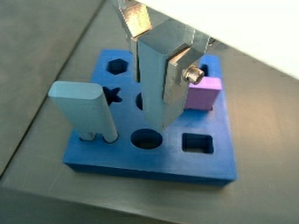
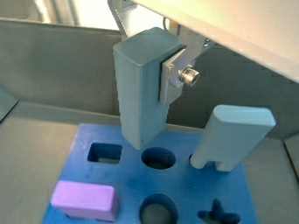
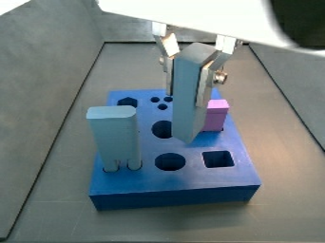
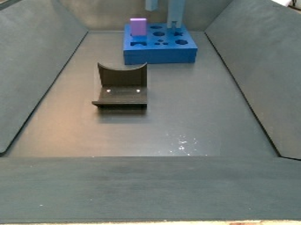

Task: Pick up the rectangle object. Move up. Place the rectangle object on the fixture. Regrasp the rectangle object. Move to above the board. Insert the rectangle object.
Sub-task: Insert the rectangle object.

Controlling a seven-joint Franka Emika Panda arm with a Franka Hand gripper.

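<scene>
Nearest the lens in a side view sits the fixture [image 4: 119,87], a dark U-shaped holder standing alone on the grey floor [image 4: 177,132], well apart from the bright blue board [image 4: 164,46] at the far end of the bin. On the board's left part, in a side view, a tall pale blue round-topped block [image 3: 114,139] stands upright near the front edge; round holes and a star-shaped hole lie around the middle, a square hole [image 3: 219,159] is cut near the front right corner, and a pink cube [image 3: 216,116] rests at the right edge. Above the board's middle hangs the gripper [image 3: 191,55], its flat silver fingers [image 3: 218,63] clenched on the top part of the rectangle object [image 3: 191,95], so the jaws stand only as far apart as the slab is thick. The rectangle object hangs upright, long side vertical, directly beneath the gripper, its top caught between the plates and its lower end well above the board's surface, between the round-topped block and the pink cube. In both wrist views the slab [image 1: 158,74] [image 2: 142,87] fills the centre, with a silver finger and its bolt pressed against one face; its lower end appears just beside a round hole [image 2: 158,158], though it does not touch the board.
</scene>
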